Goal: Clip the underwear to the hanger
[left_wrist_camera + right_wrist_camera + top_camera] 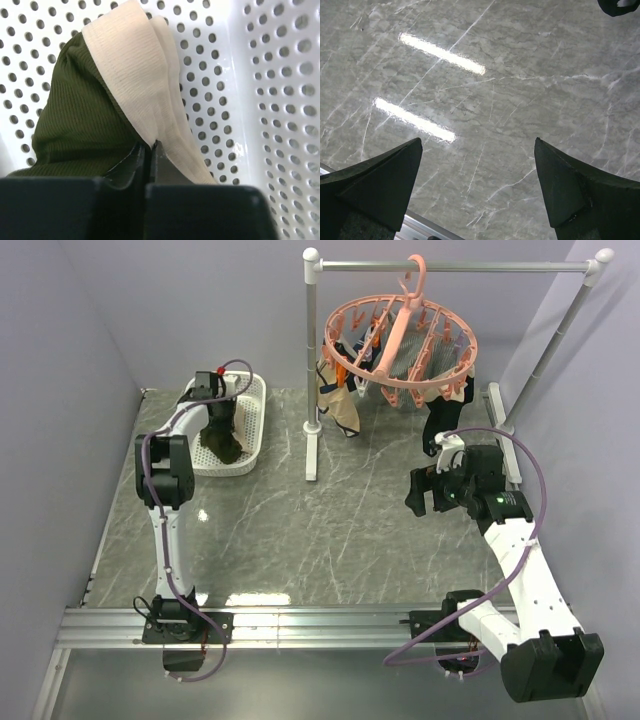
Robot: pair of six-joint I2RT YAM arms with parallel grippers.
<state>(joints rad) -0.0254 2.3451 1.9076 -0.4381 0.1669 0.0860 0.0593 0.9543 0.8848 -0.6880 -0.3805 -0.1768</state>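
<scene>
inside the white basket, the left gripper is pressed together on the underwear at its beige waistband, a firm edge suited to lifting toward the hanger. the right gripper hangs spread over the table, probably staged to work the pegs. only the left wrist view shows the pinch; only the top view shows the hanger on its grey rail.
</scene>
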